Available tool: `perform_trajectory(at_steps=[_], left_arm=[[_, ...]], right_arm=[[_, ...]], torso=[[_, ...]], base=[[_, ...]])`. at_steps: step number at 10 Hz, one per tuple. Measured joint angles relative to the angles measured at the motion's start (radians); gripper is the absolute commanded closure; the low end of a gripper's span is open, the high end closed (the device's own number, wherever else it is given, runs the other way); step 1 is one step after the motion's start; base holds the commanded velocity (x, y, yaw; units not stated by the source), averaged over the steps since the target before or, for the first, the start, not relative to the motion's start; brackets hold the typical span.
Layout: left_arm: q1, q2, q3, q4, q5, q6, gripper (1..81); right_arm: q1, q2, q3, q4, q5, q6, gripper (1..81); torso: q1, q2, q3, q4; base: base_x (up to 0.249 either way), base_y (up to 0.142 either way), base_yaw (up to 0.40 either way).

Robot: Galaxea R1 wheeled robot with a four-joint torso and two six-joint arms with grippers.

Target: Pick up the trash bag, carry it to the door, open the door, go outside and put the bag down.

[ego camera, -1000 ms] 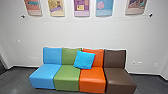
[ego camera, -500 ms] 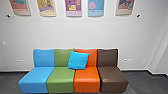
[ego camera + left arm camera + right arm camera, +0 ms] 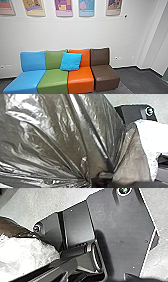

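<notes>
While holding the plastic trash bag [image 3: 55, 131] — bunched, clamped between fingers of left gripper [image 3: 100, 178] — and facing modular sofa [image 3: 80, 80] indoors, must yet reach and open door, exit, set down.

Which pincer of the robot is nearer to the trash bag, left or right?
Left. The trash bag's folds gather at the left pincer; the right pincer seems farther, the bag off to its side.
</notes>
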Motion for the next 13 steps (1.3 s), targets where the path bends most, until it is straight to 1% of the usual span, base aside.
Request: perform_trajectory(at_steps=[13], left_arm=[[0.009, 0.002, 0.0, 0.0, -0.003, 0.0, 81.1]], right_arm=[[-0.003, 0.018, -0.002, -0.015, -0.002, 0.0, 1.0]], torso=[[0.0, 0.0, 0.0, 0.0]], base=[[0.0, 0.0, -0.258]])
